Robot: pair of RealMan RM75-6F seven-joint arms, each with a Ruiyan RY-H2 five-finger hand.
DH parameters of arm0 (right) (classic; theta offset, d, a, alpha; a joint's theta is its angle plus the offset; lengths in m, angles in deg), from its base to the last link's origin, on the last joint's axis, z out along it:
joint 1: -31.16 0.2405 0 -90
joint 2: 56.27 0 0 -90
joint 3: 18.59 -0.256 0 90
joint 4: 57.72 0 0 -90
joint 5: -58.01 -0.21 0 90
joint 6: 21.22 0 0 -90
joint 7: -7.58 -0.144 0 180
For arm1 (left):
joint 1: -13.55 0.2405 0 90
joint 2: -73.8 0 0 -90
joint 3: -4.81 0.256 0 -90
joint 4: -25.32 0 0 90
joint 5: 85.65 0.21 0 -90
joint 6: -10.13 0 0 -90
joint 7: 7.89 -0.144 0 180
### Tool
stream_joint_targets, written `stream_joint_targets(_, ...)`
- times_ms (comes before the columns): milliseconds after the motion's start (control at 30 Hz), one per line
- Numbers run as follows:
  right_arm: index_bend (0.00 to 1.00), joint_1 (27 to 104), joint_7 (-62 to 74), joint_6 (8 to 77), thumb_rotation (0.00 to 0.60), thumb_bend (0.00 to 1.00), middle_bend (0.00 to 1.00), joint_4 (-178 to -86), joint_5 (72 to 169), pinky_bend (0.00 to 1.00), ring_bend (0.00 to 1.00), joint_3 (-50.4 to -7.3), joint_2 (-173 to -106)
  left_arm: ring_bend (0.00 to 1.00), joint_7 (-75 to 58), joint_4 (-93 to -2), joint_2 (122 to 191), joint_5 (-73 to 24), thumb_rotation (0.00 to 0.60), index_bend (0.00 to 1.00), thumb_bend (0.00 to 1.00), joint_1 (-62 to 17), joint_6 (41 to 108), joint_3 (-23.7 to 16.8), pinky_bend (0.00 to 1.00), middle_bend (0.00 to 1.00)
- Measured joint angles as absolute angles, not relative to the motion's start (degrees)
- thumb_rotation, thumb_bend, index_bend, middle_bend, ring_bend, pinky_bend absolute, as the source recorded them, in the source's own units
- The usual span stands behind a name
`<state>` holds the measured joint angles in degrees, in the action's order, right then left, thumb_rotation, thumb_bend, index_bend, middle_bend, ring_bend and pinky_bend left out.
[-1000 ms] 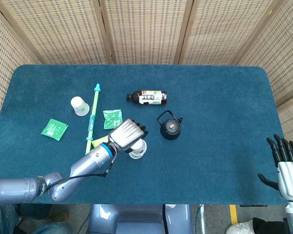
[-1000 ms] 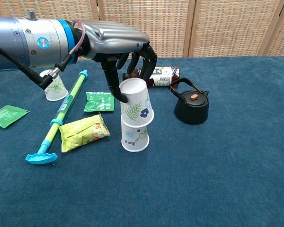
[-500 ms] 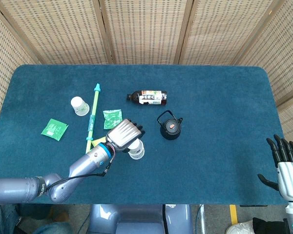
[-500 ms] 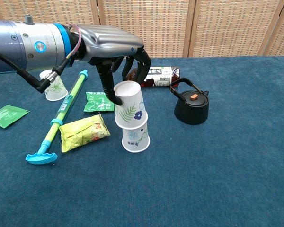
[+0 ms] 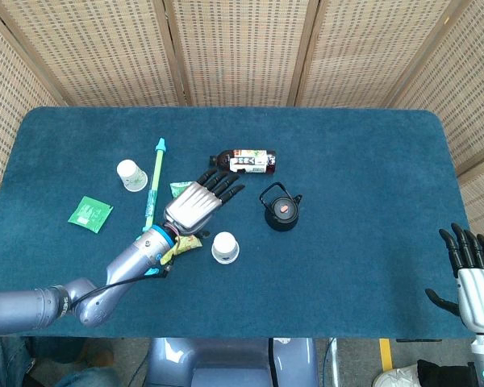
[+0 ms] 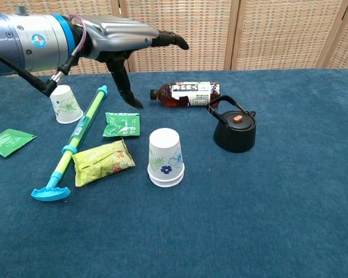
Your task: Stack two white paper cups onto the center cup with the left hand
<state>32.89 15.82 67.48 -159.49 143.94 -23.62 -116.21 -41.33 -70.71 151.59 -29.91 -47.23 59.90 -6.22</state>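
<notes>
Two white floral paper cups sit nested upside down as one stack (image 5: 224, 247) (image 6: 165, 157) at the table's middle front. My left hand (image 5: 202, 199) (image 6: 127, 43) hovers above and behind the stack with its fingers spread, holding nothing. A third white paper cup (image 5: 130, 175) (image 6: 65, 104) stands upside down at the far left, beyond the stick. My right hand (image 5: 470, 260) rests off the table's front right corner, fingers apart and empty; the chest view does not show it.
A green and blue stick (image 5: 152, 193) (image 6: 76, 139) lies left of the stack, with a yellow-green packet (image 6: 101, 161) and a green sachet (image 6: 121, 124) beside it. Another green sachet (image 5: 89, 214) lies far left. A black kettle (image 5: 281, 208) (image 6: 235, 130) and a lying bottle (image 5: 243, 160) (image 6: 185, 94) sit right and behind.
My left hand let go of the upper cup, which dropped fully over the center cup. The hand then rose and drew back to the left with its fingers spreading.
</notes>
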Motion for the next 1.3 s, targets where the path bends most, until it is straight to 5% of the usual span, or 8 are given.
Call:
stream_joint_targets(333, 0.0, 33.3, 16.3, 66.4, 0.6, 0.0, 0.0, -159.3, 143.1, 0.0, 0.0, -23.6, -116.5, 0.0, -37.7, -54.2, 152.9, -38.3, 0.6, 0.0, 0.0, -46.2, 57.6, -6.5, 0.08, 0.0)
stream_joint_targets(600, 0.0, 34.0, 16.3, 65.0, 0.6, 0.0, 0.0, -158.8, 141.5, 0.0, 0.0, -24.0, -116.7, 0.13, -29.6, -34.5, 156.8, -40.5, 0.6, 0.16, 0.0, -44.4, 49.8, -5.8, 0.21, 0.1)
stream_joint_targets(900, 0.0, 34.4, 17.6, 64.4, 0.6, 0.0, 0.0, -158.6, 140.9, 0.0, 0.0, -24.0, -117.2, 0.22, -22.0, -23.5, 160.7, -38.9, 0.6, 0.33, 0.0, -42.9, 42.7, -5.6, 0.26, 0.21)
stream_joint_targets(1300, 0.0, 34.7, 18.9, 64.0, 0.6, 0.0, 0.0, -158.3, 140.3, 0.0, 0.0, -24.0, -118.0, 0.22, -12.5, -10.7, 167.3, -32.4, 0.6, 0.33, 0.0, -42.6, 38.5, -6.5, 0.28, 0.21)
